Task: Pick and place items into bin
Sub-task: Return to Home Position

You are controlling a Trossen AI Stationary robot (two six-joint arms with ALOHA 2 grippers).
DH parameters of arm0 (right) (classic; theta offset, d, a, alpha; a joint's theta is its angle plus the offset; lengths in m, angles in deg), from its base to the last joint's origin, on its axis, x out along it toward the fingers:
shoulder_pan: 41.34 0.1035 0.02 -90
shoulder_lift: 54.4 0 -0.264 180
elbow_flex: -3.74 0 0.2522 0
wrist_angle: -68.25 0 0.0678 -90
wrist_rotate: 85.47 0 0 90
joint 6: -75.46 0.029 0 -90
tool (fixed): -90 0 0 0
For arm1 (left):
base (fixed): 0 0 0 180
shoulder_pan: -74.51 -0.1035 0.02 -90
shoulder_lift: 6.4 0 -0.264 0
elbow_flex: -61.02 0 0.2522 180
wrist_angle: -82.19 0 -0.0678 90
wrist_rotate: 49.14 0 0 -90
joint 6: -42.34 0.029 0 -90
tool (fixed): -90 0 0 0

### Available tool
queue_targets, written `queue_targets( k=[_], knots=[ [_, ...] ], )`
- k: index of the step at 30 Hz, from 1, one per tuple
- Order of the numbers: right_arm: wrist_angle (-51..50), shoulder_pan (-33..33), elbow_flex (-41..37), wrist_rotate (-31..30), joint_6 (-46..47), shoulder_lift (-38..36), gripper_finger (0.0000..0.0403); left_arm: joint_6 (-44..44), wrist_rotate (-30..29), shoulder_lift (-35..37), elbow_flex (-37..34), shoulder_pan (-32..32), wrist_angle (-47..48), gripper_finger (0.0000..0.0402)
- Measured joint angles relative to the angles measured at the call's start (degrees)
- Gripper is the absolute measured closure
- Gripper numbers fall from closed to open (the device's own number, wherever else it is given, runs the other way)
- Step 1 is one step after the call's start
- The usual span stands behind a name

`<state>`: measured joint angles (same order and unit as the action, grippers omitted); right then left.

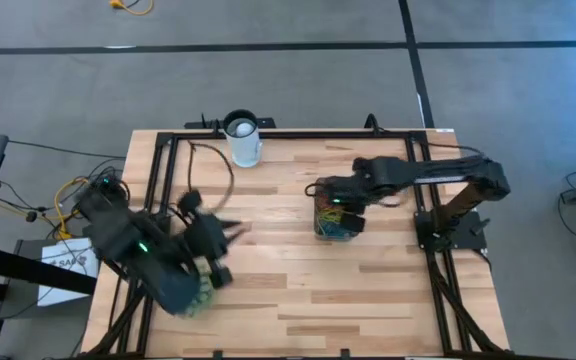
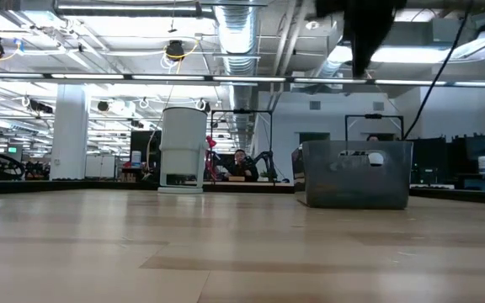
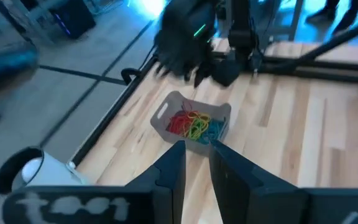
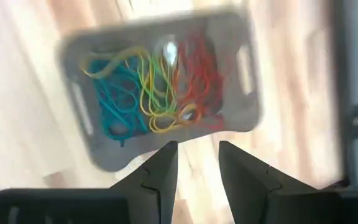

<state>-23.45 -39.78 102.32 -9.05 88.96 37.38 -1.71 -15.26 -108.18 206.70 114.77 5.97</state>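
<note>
Many rubber-band loops (image 4: 154,87) — red, yellow, green and blue — lie tangled in the bin (image 4: 244,118), which sits directly beneath the right gripper (image 4: 197,149), whose fingers stand apart with nothing between them. The left gripper (image 3: 197,144), also parted a little and empty, hangs well off, with the bin out ahead of its fingertips. I judge the loops nearly weightless, limp and clingy — a pinch would best land on one strand arching above the heap, or neighbours will trail along; the bin looks light enough to skid if nudged.
</note>
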Motion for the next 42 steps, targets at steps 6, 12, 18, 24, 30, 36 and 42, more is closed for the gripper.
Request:
queue_targets(
  k=[6, 12, 18, 24, 30, 36, 42],
  knots=[
    [-4.43, 9.35, 9.86, -4.87, 4.39, -9.57, 0.0290, 0.02, 0.79, 9.69, -0.07, -0.60, -0.03, 0.0340],
    [-5.40, 23.23, 9.65, -11.25, 10.57, -22.78, 0.0290, -3.50, 1.15, 23.11, -11.66, -0.36, -0.11, 0.0340],
    [-0.84, 39.40, -3.84, -22.80, 19.67, -35.82, 0.0290, -20.64, 0.37, 39.80, -41.00, 2.00, -1.62, 0.0340],
    [27.16, 51.82, -30.48, -28.43, 15.65, -49.09, 0.0290, -5.77, 3.25, 49.66, -72.72, 4.23, -40.38, 0.0340],
    [54.68, 57.25, -48.58, -27.11, -2.68, -52.39, 0.0290, 26.24, 17.94, 54.37, -91.09, -1.94, -87.02, 0.0340],
    [57.18, 61.25, -50.36, -27.02, -3.12, -58.12, 0.0290, 36.40, 43.25, 57.49, -96.87, -17.49, -98.38, 0.0340],
    [56.21, 62.55, -51.61, -27.02, -7.98, -65.09, 0.0290, 35.36, 64.97, 59.08, -98.91, -33.17, -98.15, 0.0340]
  ],
)
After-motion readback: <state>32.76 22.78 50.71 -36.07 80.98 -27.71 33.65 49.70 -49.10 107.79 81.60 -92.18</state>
